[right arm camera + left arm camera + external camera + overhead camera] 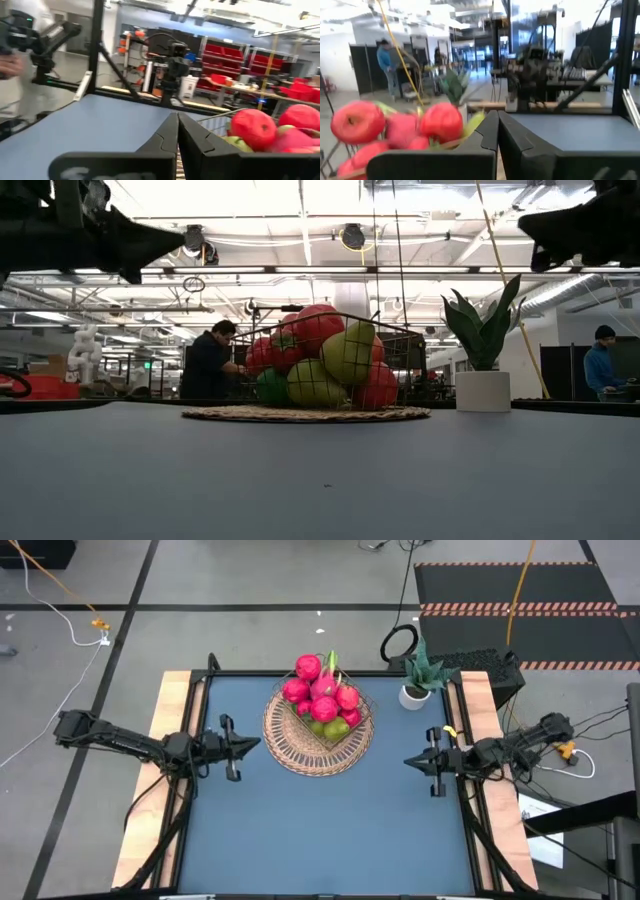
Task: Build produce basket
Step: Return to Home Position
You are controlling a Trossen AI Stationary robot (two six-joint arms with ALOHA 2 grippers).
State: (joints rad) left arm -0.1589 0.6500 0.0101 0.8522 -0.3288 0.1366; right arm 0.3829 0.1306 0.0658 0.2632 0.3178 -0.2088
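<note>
The round tan wicker basket (318, 737) rests flat on the blue table, toward the far edge; its rim (305, 414) lies on the tabletop. Inside its wire frame sit piled produce: red and pink fruits (322, 688), green ones (333, 728), yellow-green ones (345, 355), and a pink dragon fruit with green tips (327, 667). My left gripper (252, 746) hovers above the table left of the basket, fingers shut (497, 131). My right gripper (410, 762) hovers right of the basket, fingers shut (177, 131). Both hold nothing.
A small white pot with a green plant (417, 685) stands at the table's far right corner, close to the basket. Wooden side rails (168, 730) border the table. Bare blue tabletop (320, 830) spreads across the near half. People stand in the room beyond.
</note>
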